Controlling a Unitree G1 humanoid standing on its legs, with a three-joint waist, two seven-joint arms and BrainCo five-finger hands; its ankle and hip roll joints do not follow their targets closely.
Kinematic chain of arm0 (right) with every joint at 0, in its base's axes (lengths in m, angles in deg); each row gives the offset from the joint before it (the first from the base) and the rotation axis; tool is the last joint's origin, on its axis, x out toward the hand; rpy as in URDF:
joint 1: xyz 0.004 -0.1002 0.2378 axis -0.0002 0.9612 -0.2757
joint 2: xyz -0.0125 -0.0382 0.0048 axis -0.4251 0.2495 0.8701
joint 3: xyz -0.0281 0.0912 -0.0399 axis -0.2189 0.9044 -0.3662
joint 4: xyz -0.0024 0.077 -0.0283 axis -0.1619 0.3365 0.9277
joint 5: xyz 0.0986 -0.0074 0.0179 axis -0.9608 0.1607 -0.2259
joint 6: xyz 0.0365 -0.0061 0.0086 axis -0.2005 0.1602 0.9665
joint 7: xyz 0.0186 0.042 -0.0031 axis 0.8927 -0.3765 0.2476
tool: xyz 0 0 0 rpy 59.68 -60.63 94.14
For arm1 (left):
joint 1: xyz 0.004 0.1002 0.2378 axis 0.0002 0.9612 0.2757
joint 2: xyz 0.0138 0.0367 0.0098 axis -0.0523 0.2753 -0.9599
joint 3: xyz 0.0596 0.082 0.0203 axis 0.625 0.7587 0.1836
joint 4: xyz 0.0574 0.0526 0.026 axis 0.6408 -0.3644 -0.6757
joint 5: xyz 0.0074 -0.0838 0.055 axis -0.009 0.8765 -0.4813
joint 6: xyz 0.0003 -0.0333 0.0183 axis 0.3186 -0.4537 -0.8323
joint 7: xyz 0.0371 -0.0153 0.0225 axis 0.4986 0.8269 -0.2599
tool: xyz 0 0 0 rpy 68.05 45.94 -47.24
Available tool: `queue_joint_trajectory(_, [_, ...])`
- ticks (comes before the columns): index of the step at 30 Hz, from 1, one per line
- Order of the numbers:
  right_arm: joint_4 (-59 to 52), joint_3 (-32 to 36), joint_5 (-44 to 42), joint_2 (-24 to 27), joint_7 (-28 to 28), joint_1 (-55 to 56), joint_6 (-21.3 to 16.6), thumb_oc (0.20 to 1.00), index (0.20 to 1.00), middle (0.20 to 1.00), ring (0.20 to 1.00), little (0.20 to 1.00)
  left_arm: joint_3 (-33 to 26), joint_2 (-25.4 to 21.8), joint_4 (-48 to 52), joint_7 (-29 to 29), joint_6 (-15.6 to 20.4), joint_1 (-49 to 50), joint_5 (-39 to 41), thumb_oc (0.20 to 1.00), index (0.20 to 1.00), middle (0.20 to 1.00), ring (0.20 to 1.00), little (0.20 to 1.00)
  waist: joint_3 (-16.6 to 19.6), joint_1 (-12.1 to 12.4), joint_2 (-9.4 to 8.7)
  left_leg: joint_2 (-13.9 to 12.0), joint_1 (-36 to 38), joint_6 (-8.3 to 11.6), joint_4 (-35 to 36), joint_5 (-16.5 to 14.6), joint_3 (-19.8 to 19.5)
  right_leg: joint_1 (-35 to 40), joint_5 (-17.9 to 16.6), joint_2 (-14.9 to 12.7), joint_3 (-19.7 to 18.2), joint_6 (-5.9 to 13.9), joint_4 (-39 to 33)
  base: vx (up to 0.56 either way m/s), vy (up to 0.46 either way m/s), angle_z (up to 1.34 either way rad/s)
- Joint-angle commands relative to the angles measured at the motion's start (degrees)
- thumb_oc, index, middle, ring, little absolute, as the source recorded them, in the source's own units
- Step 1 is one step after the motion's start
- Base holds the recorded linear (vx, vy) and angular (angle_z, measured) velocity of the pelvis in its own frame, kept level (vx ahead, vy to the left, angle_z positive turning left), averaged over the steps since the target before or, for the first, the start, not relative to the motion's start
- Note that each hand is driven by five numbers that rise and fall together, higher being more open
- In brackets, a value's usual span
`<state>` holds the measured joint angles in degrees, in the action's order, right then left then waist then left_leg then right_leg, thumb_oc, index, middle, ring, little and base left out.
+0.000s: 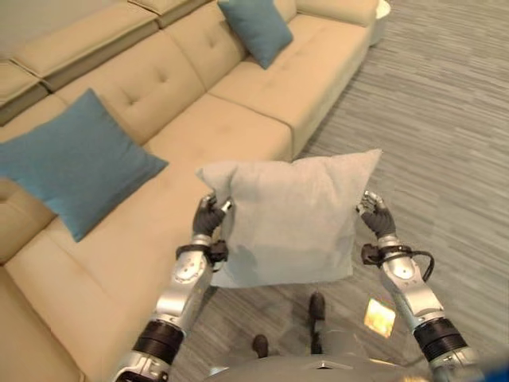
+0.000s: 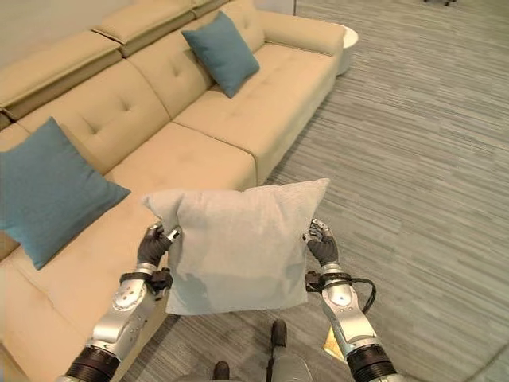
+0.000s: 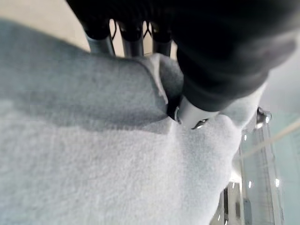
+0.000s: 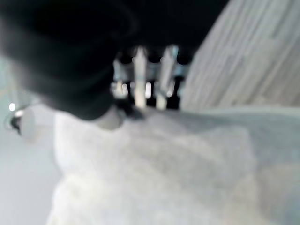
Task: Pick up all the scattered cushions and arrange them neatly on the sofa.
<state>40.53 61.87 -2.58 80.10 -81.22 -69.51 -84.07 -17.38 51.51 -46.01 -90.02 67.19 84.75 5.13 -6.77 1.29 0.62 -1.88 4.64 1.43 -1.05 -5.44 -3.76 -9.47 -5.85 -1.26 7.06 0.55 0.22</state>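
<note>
Left hand (image 1: 208, 216), right hand (image 1: 378, 218) grip grey cushion (image 1: 290, 215).

Behind the grey cushion (image 1: 290, 219): fingertips of both hands, hidden in its side edges. Cut off at picture edge: sofa (image 1: 238, 103) far end, top of teal cushion (image 1: 256, 28) leaning there.

Head eyes look down; wrist cameras sit close against the grey cushion (image 1: 290, 219).

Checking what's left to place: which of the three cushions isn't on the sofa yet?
The grey cushion, held up between the left hand and right hand; both blue ones rest on the sofa.
</note>
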Motion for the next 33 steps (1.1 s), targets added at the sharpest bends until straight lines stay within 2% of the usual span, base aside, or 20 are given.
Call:
queue_joint_trajectory(1, [-7.0,-1.1,0.0,-1.5,1.5,-3.2,-6.2,0.200,0.200,0.200,0.200,0.200,5.6,-0.2,5.2,3.4,5.4,-6.9,1.8,0.200,0.200,0.200,0.200,0.200,1.8,-0.8,-3.88,3.2,-9.0,2.17,-19.3,-1.6,1.5,4.6,3.7,-2.9,0.5,4.46,-0.1,0.07,-0.146,0.54])
queue_joint_trajectory(2, [-6.9,-1.0,0.0,-1.2,1.2,-3.2,-6.1,0.200,0.200,0.200,0.200,0.200,5.8,0.0,5.1,3.4,5.4,-6.9,2.0,0.200,0.200,0.200,0.200,0.200,1.7,-1.0,-4.02,2.5,-11.2,2.18,-22.3,-1.6,2.0,5.2,4.3,-2.8,1.3,3.91,-0.5,0.15,-0.203,0.69])
queue_joint_trajectory(3, [-7.0,-0.6,-0.2,-0.8,0.8,-3.2,-6.0,0.200,0.200,0.200,0.200,0.200,6.4,0.1,4.7,3.5,5.2,-7.5,2.1,0.200,0.200,0.200,0.200,0.200,1.1,-0.8,-4.68,1.7,-14.4,1.36,-22.4,-1.7,3.9,6.7,5.3,-3.0,2.6,3.56,-1.5,0.13,-0.117,0.51])
queue_joint_trajectory(5, [-7.3,-0.1,-0.4,-0.7,0.3,-3.2,-6.2,0.200,0.200,0.200,0.200,0.200,6.8,0.1,4.3,3.5,4.8,-8.0,1.7,0.200,0.200,0.200,0.200,0.200,1.1,-0.4,-5.37,2.1,-16.9,0.70,-19.3,-2.4,4.9,7.8,5.8,-3.3,3.8,3.77,-2.5,0.16,-0.065,0.46])
queue_joint_trajectory(8, [-7.3,0.3,-0.7,-0.5,-0.1,-3.0,-6.0,0.200,0.200,0.200,0.200,0.200,7.0,0.2,4.3,3.5,4.2,-8.2,1.3,0.200,0.200,0.200,0.200,0.200,1.0,0.0,-4.87,1.6,-19.9,0.89,-13.5,1.8,6.7,9.2,7.2,-2.6,4.7,3.97,-3.1,0.18,0.034,0.40])
queue_joint_trajectory(9, [-7.2,1.0,-1.1,-0.9,-1.0,-2.9,-6.1,0.200,0.200,0.200,0.200,0.200,7.1,0.1,4.4,3.4,4.1,-8.4,1.3,0.200,0.200,0.200,0.200,0.200,0.8,0.0,-4.72,0.0,-22.5,1.24,-12.4,4.8,11.0,10.5,8.8,-2.2,5.4,3.65,-2.7,0.35,0.163,0.41])
queue_joint_trajectory(10, [-7.6,0.9,-1.0,-1.5,-0.5,-2.4,-5.7,0.200,0.200,0.200,0.200,0.200,6.9,-0.1,4.7,3.4,4.2,-7.8,1.5,0.200,0.200,0.200,0.200,0.200,1.5,0.1,-4.39,-0.8,-19.5,0.91,-9.3,4.7,11.7,10.8,9.7,-2.0,5.4,3.92,-1.7,0.38,0.200,0.24])
queue_joint_trajectory(11, [-7.7,0.8,-0.9,-1.7,-0.2,-2.1,-5.5,0.200,0.200,0.200,0.200,0.200,7.0,-0.3,5.0,3.8,4.0,-7.6,1.7,0.200,0.200,0.200,0.200,0.200,1.7,0.0,-4.45,-0.2,-18.6,0.62,-9.2,3.7,11.0,11.4,9.8,-2.4,5.4,4.26,-1.3,0.31,0.198,0.07])
queue_joint_trajectory(14, [-8.2,1.0,-0.5,-2.5,0.1,-1.9,-5.5,0.200,0.200,0.200,0.200,0.200,6.8,-0.6,5.5,4.0,3.9,-7.2,1.6,0.200,0.200,0.200,0.200,0.200,2.4,0.0,-4.78,0.5,-17.4,0.28,-8.1,3.4,10.8,11.5,9.7,-3.4,5.2,4.95,-0.5,0.21,0.158,-0.18])
queue_joint_trajectory(15, [-7.8,0.7,-0.5,-3.1,0.3,-2.2,-5.5,0.200,0.200,0.200,0.200,0.200,6.7,-1.2,5.7,4.0,3.8,-7.1,1.5,0.200,0.200,0.200,0.200,0.200,2.8,0.4,-4.90,1.2,-15.9,-0.77,-8.1,1.7,11.5,11.7,10.1,-4.5,4.5,5.82,0.9,0.19,0.178,-0.15])
queue_joint_trajectory(16, [-7.8,0.7,-0.6,-3.4,0.5,-2.4,-5.5,0.200,0.200,0.200,0.200,0.200,6.6,-1.4,6.0,4.1,3.7,-7.2,1.4,0.200,0.200,0.200,0.200,0.200,3.1,0.5,-4.88,1.4,-15.6,-1.12,-7.8,1.6,11.7,11.4,10.0,-4.9,4.4,6.05,1.9,0.25,0.244,-0.05])
queue_joint_trajectory(20, [-7.7,0.5,-0.5,-4.2,1.3,-3.2,-5.4,0.200,0.200,0.200,0.200,0.200,6.1,-2.6,6.8,4.5,3.7,-6.9,0.6,0.200,0.200,0.200,0.200,0.200,2.9,1.0,-4.34,2.1,-13.0,-2.69,-7.1,-0.1,12.7,9.5,10.3,-6.6,3.6,7.24,9.2,0.10,0.130,-0.08])
queue_joint_trajectory(22, [-7.9,0.4,-0.3,-5.0,1.9,-3.1,-5.2,0.200,0.200,0.200,0.200,0.200,5.7,-3.1,7.1,4.4,3.7,-6.3,0.1,0.200,0.200,0.200,0.200,0.200,2.5,0.1,-3.53,2.5,-10.6,-3.40,-6.1,-0.8,12.0,5.3,8.2,-6.7,2.3,7.86,15.6,0.19,0.177,-0.04])
queue_joint_trajectory(23, [-7.9,0.3,-0.2,-5.1,2.1,-3.0,-5.2,0.200,0.200,0.200,0.200,0.200,5.6,-3.1,7.2,4.3,3.9,-6.1,0.1,0.200,0.200,0.200,0.200,0.200,2.4,-0.2,-3.20,2.6,-9.7,-3.50,-5.5,-1.0,11.8,3.8,8.1,-6.3,1.9,7.66,16.0,0.14,0.103,0.04])
queue_joint_trajectory(27, [-7.9,0.2,-0.4,-5.0,2.0,-3.3,-5.4,0.200,0.200,0.200,0.200,0.200,5.7,-2.8,7.1,4.4,4.0,-5.8,0.4,0.200,0.200,0.200,0.200,0.200,2.2,-1.1,-2.67,3.2,-7.2,-3.51,-3.6,-1.2,10.8,1.4,7.8,-5.3,1.8,6.92,11.8,0.15,0.017,0.23])
queue_joint_trajectory(30, [-7.9,0.0,-0.2,-5.1,2.0,-3.9,-5.4,0.200,0.200,0.200,0.200,0.200,5.2,-2.2,6.6,4.3,4.1,-6.0,0.3,0.200,0.200,0.200,0.200,0.200,1.7,-1.9,-3.14,4.0,-4.3,-3.05,-2.3,-2.1,9.7,-1.6,3.9,-5.1,2.9,7.96,3.8,0.22,-0.049,0.08])
queue_joint_trajectory(33, [-8.0,0.0,0.0,-5.0,2.0,-4.1,-5.5,0.200,0.200,0.200,0.200,0.200,4.9,-2.0,6.3,4.5,4.6,-6.1,0.2,0.200,0.200,0.200,0.200,0.200,1.3,-2.5,-3.32,4.0,-3.0,-2.59,-2.6,-2.9,8.8,-2.7,2.6,-4.8,2.8,8.60,2.3,0.21,-0.082,0.16])
